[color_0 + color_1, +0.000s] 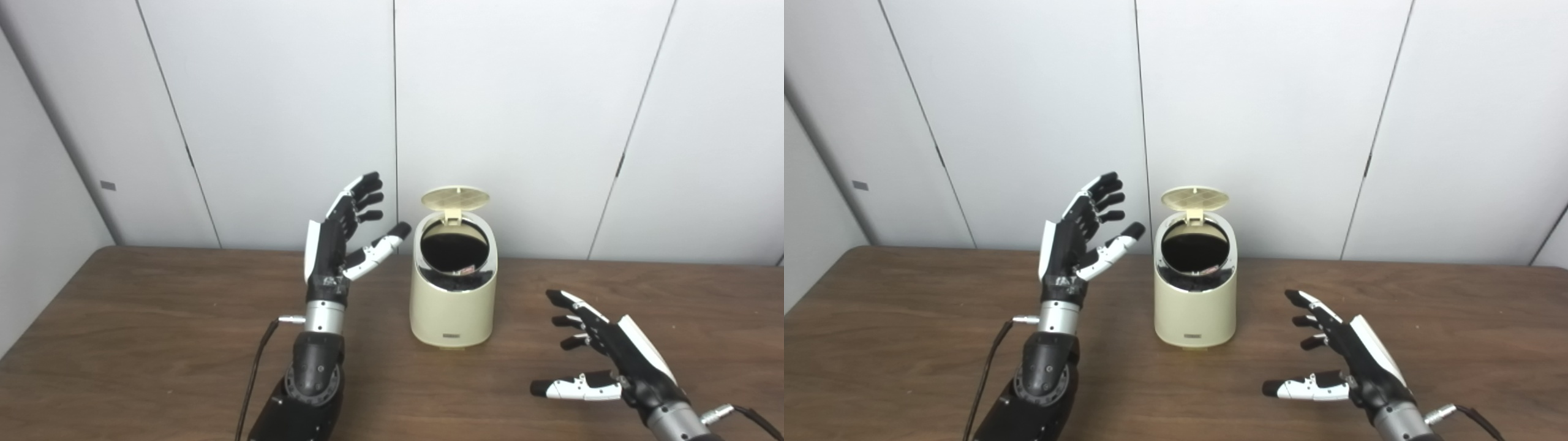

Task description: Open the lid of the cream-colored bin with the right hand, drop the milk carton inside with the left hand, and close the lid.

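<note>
The cream-colored bin (pixel 453 306) stands in the middle of the brown table, its round lid (pixel 456 197) tipped up and back on its hinge. Through the dark mouth a small piece of the milk carton (pixel 468 269) shows low inside the bin. My left hand (pixel 346 236) is raised to the left of the bin's mouth, open, fingers spread and holding nothing. My right hand (pixel 597 358) hovers low over the table to the right of the bin, also open, with nothing in it.
The wooden table (pixel 153 318) runs to a white panelled wall (pixel 520 110) close behind the bin. A black cable (pixel 257 367) hangs from my left wrist, and another one leaves my right wrist (pixel 750 416).
</note>
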`<state>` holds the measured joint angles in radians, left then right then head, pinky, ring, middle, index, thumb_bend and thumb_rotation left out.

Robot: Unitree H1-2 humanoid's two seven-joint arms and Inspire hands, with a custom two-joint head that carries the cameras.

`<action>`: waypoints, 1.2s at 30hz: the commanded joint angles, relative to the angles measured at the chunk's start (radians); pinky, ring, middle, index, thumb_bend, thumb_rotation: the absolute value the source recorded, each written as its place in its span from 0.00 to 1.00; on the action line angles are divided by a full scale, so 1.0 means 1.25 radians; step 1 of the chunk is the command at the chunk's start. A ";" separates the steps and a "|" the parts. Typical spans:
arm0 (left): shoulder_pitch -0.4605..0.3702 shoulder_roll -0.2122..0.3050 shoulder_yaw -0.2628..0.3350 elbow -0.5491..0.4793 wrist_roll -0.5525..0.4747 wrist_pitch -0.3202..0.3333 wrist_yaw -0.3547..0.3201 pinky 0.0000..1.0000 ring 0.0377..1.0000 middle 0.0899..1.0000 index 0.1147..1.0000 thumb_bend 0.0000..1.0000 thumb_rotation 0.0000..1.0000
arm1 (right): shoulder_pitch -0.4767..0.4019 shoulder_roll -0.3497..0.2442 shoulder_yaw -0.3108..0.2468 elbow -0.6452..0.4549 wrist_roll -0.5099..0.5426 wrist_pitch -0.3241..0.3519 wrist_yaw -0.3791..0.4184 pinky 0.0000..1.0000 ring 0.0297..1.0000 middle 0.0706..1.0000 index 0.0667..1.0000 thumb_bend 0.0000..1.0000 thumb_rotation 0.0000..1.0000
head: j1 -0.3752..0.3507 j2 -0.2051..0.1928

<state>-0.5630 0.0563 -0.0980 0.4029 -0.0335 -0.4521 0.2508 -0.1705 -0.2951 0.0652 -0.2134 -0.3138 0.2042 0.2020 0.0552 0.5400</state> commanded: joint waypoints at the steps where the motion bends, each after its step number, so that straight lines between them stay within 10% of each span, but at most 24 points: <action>1: -0.016 -0.001 0.017 -0.031 -0.009 -0.013 -0.034 0.71 0.80 0.84 0.89 0.76 0.34 | -0.023 -0.011 -0.008 -0.019 0.004 -0.022 -0.010 0.68 0.82 0.90 0.88 0.77 0.20 | 0.000 0.000; 8: 0.023 0.018 0.054 -0.094 -0.129 0.090 -0.174 0.76 0.89 0.97 1.00 0.80 0.38 | -0.029 -0.010 -0.017 -0.014 0.029 -0.030 -0.009 0.62 0.82 0.90 0.88 0.77 0.17 | -0.001 -0.004; 16: 0.089 0.050 0.064 -0.205 -0.066 0.249 -0.200 0.64 0.79 0.83 0.89 0.88 0.39 | -0.049 -0.006 -0.026 -0.001 0.029 -0.063 -0.033 0.69 0.80 0.89 0.87 0.78 0.20 | -0.003 -0.011; 36: 0.254 0.036 0.063 -0.211 -0.021 0.253 -0.245 0.58 0.69 0.73 0.74 0.68 0.24 | -0.224 0.005 -0.010 0.052 -0.013 -0.100 -0.068 0.74 0.84 0.86 0.84 0.77 0.23 | -0.033 -0.046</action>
<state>-0.2290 0.1095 -0.0177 0.1451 -0.0503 -0.0897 -0.0470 -0.3875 -0.2868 0.0571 -0.1276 -0.3309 0.1243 0.1372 0.0154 0.4832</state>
